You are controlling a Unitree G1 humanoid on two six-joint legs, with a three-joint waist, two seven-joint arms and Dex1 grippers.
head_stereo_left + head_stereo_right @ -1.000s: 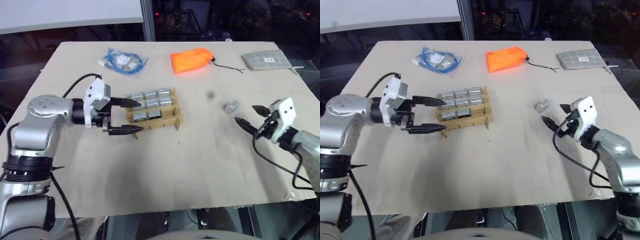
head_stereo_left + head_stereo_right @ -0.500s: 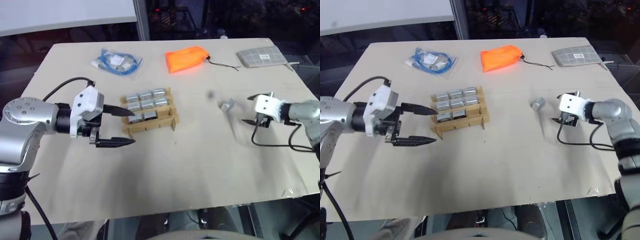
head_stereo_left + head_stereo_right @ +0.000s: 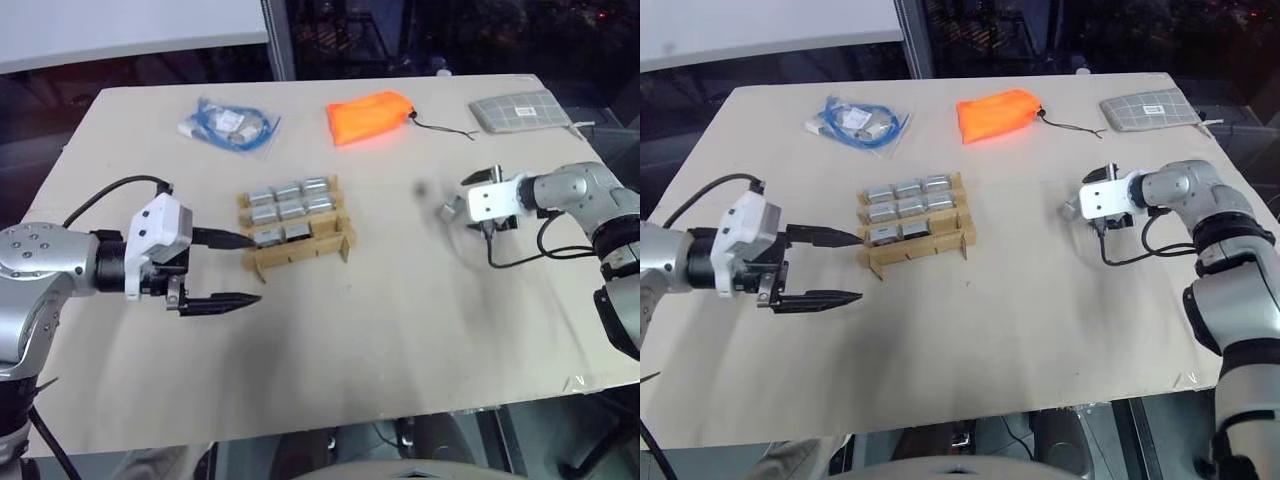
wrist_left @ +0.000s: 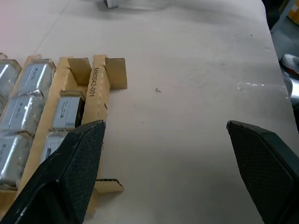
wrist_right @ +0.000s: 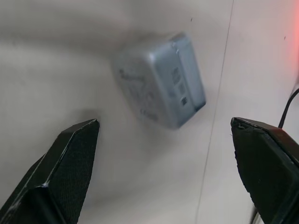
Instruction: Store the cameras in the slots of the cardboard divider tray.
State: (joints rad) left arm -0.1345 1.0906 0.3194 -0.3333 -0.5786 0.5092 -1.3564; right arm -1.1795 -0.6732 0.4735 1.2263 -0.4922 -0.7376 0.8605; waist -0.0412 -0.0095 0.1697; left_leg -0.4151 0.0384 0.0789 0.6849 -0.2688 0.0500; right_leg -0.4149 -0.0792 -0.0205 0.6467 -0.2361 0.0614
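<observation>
The cardboard tray (image 3: 296, 224) on the surface (image 3: 400, 330) held eight cameras (image 3: 288, 208); a ninth camera (image 5: 159, 79) lay loose beneath the right tool (image 5: 163, 163), spread wide. The left tool (image 3: 235, 270) stood spread, empty, beside the tray, its upper fingertip hiding the front corner.

In the head views the right gripper's housing leaves most of the loose camera (image 3: 452, 211) in view. In the left wrist view the tray (image 4: 99, 88) runs off the edge, its far slots cut off. Contents of the clear bag (image 3: 228, 125) include a coiled blue cable.
</observation>
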